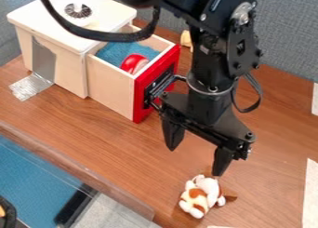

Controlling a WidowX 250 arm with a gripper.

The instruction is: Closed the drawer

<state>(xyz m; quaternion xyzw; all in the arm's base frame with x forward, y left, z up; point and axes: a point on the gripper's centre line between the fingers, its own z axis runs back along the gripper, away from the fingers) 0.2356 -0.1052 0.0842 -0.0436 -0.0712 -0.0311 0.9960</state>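
Worktop (105,129): brown, wood-grained
Drawer (113,94): open, eleven o'clock
Pincer (194,160): released, spread, five o'clock
Plush toy (202,196): just beyond, five o'clock

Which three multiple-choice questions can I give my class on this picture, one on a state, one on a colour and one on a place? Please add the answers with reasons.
1. How does the drawer stand?
A) Fully shut
B) Taken right out of the box
C) Pulled partly out

2. What colour is the drawer's front panel?
A) Red
B) Green
C) Yellow

3. Where does the plush toy lie?
A) Inside the drawer
B) On the tabletop
C) On top of the box

Answers:
1. C: its side wall and blue inside show, while its back end still sits in the box.
2. A: the panel's edges show red around the black fitting.
3. B: it lies on the brown wood, below the pincer in the picture.
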